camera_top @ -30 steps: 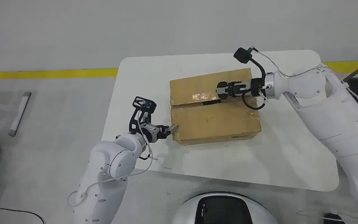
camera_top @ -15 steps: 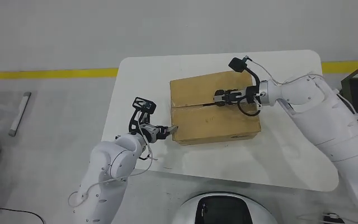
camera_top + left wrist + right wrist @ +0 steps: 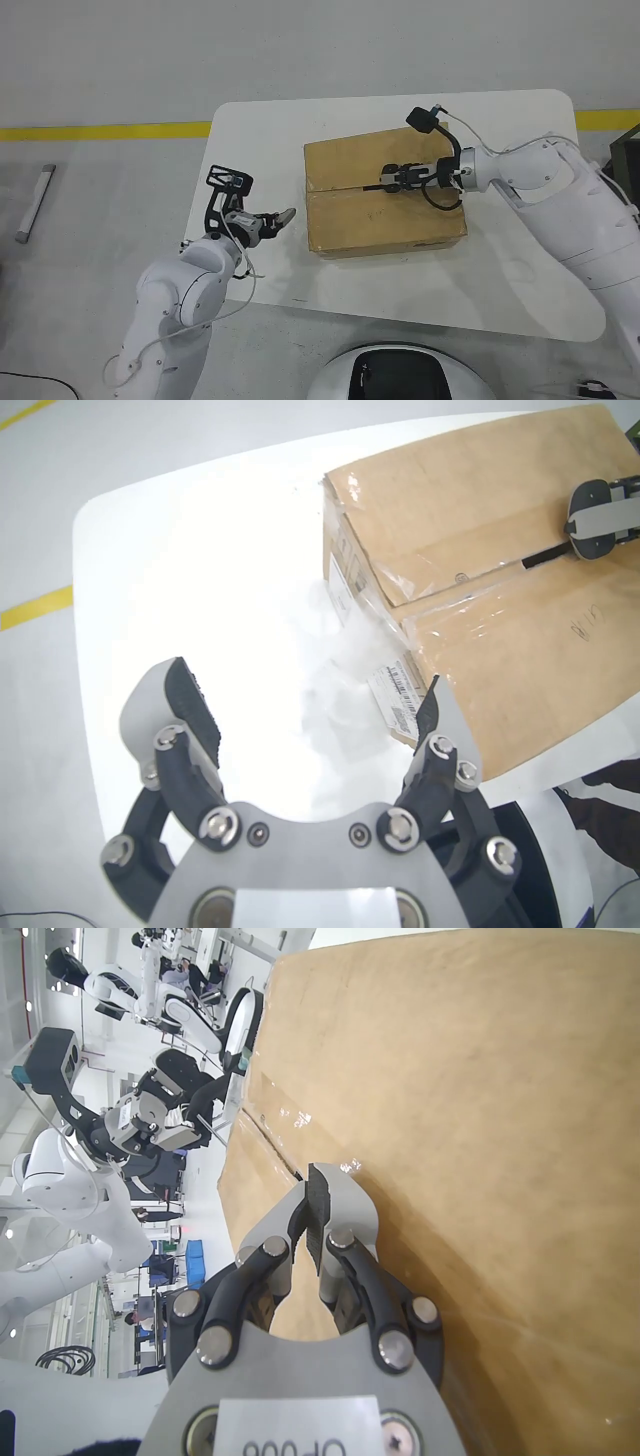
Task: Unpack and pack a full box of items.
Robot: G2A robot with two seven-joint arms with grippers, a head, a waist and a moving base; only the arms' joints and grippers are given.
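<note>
Taped box (image 3: 385,190) sits mid table (image 3: 500,290), flaps shut. On top, right gripper (image 3: 388,179) w/ fingers pressed together, tips at seam (image 3: 340,187) btw 2 flaps. Near table's left edge, left gripper (image 3: 278,218) spread wide, clear of box. Risk: unbraced box may slide, or tips skid off seam.

A barcode label (image 3: 400,700) is being shown on the box (image 3: 475,500) side, a pen mark (image 3: 587,622) on top, a cropped tag (image 3: 300,1423) behind the right gripper (image 3: 312,1208); nothing is being read clearly.
</note>
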